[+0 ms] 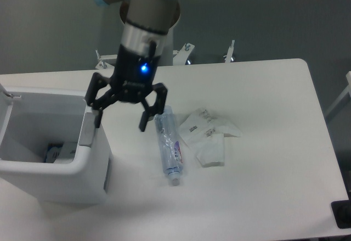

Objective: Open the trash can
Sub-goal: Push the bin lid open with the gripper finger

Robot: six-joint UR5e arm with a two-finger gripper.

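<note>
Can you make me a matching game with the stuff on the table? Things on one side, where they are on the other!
Things:
1. trash can
2. plastic bottle
3. crumpled wrappers
4. gripper

Places:
A. in the air, fingers spread wide
B. right of the bottle
C. lying in the middle of the table
D. at the left edge, top open

Pairs: 1-D, 2-C, 3-B, 4-A
</note>
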